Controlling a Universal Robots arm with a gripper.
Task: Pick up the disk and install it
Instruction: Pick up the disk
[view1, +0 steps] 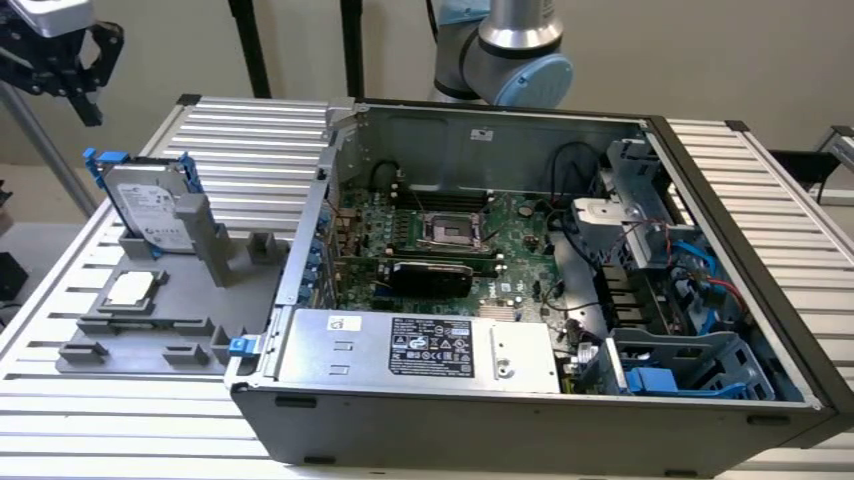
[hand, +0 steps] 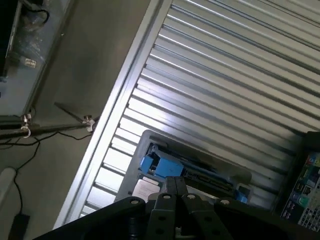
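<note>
Ribbed metal counter (view1: 254, 140) carries an open computer case (view1: 534, 250). Hand (hand: 177, 186) empty, fingers together; disk (view1: 147, 205) stands upright in a grey holder (view1: 200, 240) below it. Risk: descending closed, it would strike the disk's edge.

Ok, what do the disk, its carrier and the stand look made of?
The disk: likely metal, silver-grey with dull sheen, white label. Its carrier: probably plastic, by the uniform bright blue. The stand: matte grey, no shine, likely plastic, though painted metal is possible.
</note>
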